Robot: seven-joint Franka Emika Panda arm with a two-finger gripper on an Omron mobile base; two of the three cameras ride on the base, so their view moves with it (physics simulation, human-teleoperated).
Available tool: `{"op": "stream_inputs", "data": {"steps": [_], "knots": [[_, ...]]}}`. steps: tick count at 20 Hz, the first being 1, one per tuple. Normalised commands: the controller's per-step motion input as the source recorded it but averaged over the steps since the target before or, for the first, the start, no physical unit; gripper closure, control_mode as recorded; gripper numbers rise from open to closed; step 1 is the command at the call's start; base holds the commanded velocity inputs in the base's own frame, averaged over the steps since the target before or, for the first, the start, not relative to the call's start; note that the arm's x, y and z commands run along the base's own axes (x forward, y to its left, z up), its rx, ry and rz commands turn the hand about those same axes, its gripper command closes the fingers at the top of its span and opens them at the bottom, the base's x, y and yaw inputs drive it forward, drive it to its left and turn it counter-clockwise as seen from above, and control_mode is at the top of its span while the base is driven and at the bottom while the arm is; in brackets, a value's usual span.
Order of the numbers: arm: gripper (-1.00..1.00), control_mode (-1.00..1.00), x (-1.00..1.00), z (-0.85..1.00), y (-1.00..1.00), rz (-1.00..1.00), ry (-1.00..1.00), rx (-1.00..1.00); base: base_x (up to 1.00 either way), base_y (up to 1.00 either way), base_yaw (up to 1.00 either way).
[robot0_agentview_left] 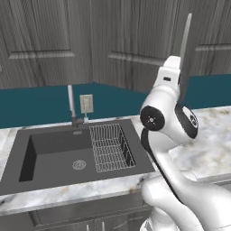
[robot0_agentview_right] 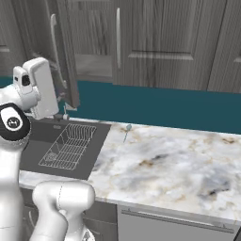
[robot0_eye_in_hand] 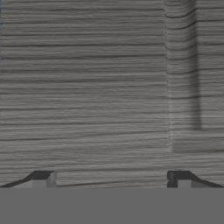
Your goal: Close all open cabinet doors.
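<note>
No legible text — no labels anywhere

Open door juts over the sink; the table to the right lies wide and almost bare.

An open cabinet door (robot0_agentview_right: pixel 66 56) swings out edge-on above the sink (robot0_agentview_left: pixel 54 155), beside the arm's upper link, narrowing the way there. The claw (robot0_eye_in_hand: pixel 109 179), fingers spread, faces a grey wood-grain panel close ahead. The faucet (robot0_agentview_left: pixel 71 106) stands at the sink's back rim, and the dish rack (robot0_agentview_left: pixel 109 146) fills its right half. The marble table (robot0_agentview_right: pixel 179 164) offers free passage beneath the closed doors (robot0_agentview_right: pixel 160 42).
</note>
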Motion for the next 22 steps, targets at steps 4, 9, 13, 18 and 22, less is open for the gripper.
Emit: {"op": "stream_inputs", "data": {"steps": [4,9,13,18,22], "knots": [[-1.0,-1.0,0.64,0.0,-0.56,0.2,0.1,0.09,0.0,0.0,0.0],[-1.0,-1.0,0.72,0.0,-0.43,0.23,0.13,0.08,0.0,0.0,0.0],[-1.0,-1.0,0.86,-0.12,-0.35,0.24,0.11,0.06,0.0,0.0,0.0],[-1.0,-1.0,0.98,-0.28,-0.21,0.23,0.1,0.03,0.0,0.0,0.0],[-1.0,-1.0,1.0,-0.45,0.0,0.15,0.06,0.0,0.0,0.0,0.0]]}}
